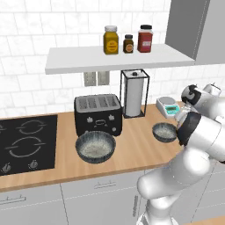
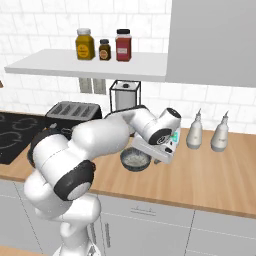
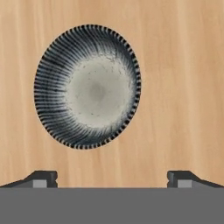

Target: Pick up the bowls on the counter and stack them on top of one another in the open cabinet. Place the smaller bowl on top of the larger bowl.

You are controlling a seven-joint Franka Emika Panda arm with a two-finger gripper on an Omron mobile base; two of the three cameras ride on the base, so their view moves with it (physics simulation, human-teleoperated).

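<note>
The smaller bowl (image 1: 164, 132) (image 2: 133, 159) (image 3: 87, 86), dark grey and ribbed with a pale speckled inside, sits on the counter (image 1: 132, 156) right of the toaster. My gripper (image 3: 111, 177) hangs above it, pointing straight down, open and empty; the bowl lies just ahead of the fingertips (image 3: 43, 177), not between them. The larger bowl (image 1: 95, 147) rests on the counter in front of the toaster, well left of my hand. The open cabinet (image 1: 88, 61) (image 2: 65, 64) is the pale shelf above.
A black toaster (image 1: 97, 114), a paper towel holder (image 1: 135, 93) and a small scale (image 1: 167, 106) stand behind the bowls. Three jars (image 1: 128, 40) occupy the shelf's right part. The stove (image 1: 26, 143) is at left, two bottles (image 2: 206, 132) at right.
</note>
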